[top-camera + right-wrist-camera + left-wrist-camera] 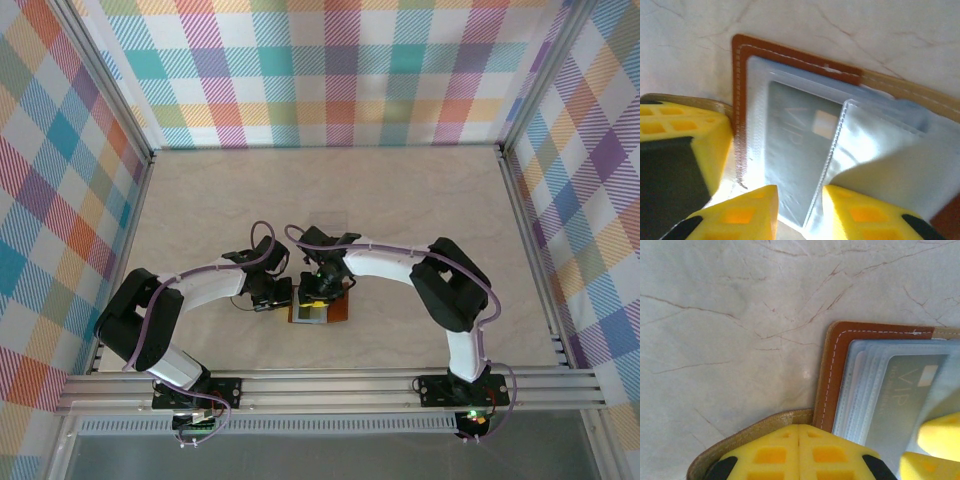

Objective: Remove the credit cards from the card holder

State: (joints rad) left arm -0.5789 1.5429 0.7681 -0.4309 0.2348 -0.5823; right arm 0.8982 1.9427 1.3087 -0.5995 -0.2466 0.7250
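- The right gripper (pixel 799 205) hangs directly over the open card holder (pixel 790 55). Its yellow fingers are spread, and the stitched edge of a clear sleeve (pixel 890 145) runs up between them, but nothing is clamped.
- The left gripper (pixel 799 440) sits just to the side. Its ribbed yellow fingers are pressed together, apparently pinching the tan leather flap (pixel 750 432) that curls up off the holder's edge and pinning it in place.
- One credit card (pixel 795 150) shows: flat, stiff and grey-green, with faint "VIP" lettering and a pale chip patch. It is still tucked inside a sleeve.
- The coming pull turns on this: the card lies straight ahead of the right fingertips and a little to the left of the gap between them. Its long axis runs away from the gripper toward the far stitched border, and its near short end is close to the fingertips.
- By my reading the right arm is the nearer one for the draw, and the card should slide back along that axis.
- The sleeves are thin, glossy, floppy plastic in several layers. One is lifted and catches glare, so it could be grabbed instead of the card.
- I cannot tell whether more cards sit in the other layers.
- The holder is smooth brown leather with white stitching and lies flat on the pale veined table (pixel 715 315).
- From above, it rests near the table's front edge between the arms, with checked walls (pixel 340 70) beyond.
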